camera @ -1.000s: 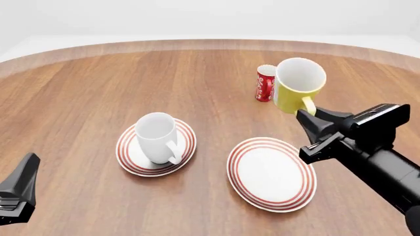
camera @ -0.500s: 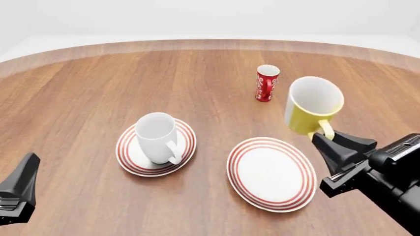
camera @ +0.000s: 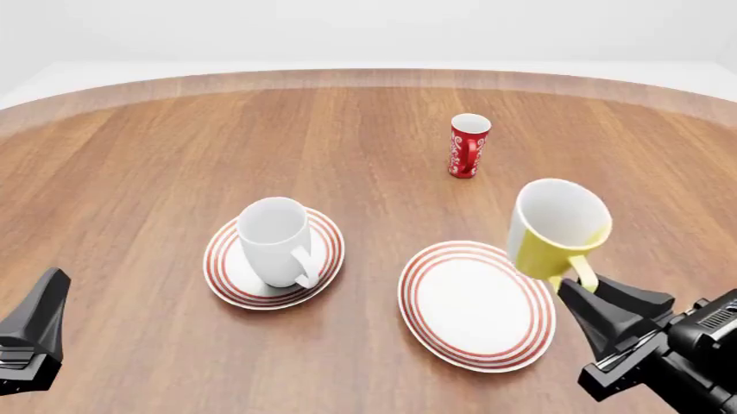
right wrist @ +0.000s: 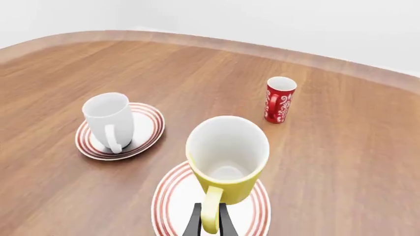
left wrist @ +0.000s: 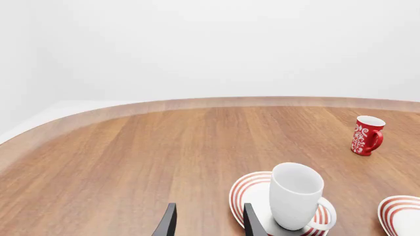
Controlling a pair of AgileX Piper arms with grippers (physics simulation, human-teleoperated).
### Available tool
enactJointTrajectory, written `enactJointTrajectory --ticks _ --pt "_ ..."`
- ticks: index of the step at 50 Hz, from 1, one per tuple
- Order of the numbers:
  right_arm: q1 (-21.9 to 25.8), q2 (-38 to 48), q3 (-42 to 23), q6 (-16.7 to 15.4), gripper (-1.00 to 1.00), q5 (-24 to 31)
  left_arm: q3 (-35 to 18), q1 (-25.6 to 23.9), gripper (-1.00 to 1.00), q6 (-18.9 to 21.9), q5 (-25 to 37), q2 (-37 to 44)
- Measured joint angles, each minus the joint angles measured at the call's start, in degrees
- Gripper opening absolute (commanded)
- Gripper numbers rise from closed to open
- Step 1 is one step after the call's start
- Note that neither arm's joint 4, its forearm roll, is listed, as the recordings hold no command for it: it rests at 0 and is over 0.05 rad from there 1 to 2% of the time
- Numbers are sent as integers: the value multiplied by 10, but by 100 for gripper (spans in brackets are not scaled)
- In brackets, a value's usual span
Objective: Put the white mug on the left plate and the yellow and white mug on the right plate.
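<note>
Right gripper [right wrist: 210,216] pinches the glossy yellow and white mug [camera: 557,228] by its loop handle; left gripper [left wrist: 208,223] parted, empty.

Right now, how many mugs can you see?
3. The white mug stands on the left plate. The yellow and white mug hangs by its handle in the right claw, near the right plate. The red mug stands farther back on the table.

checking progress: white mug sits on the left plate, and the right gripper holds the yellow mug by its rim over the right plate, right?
Not by its rim. The right gripper holds the yellow mug by its handle, as the right wrist view shows. The white mug does sit on the left plate, and the yellow mug hangs by the right plate.
</note>
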Motion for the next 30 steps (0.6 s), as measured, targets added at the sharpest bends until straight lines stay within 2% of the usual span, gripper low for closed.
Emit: enactJointTrajectory --ticks 12,30 --pt "7 34 14 18 -100 -27 0 0 100 0 0 0" --pt "19 166 18 41 -100 -133 0 0 100 0 0 0"
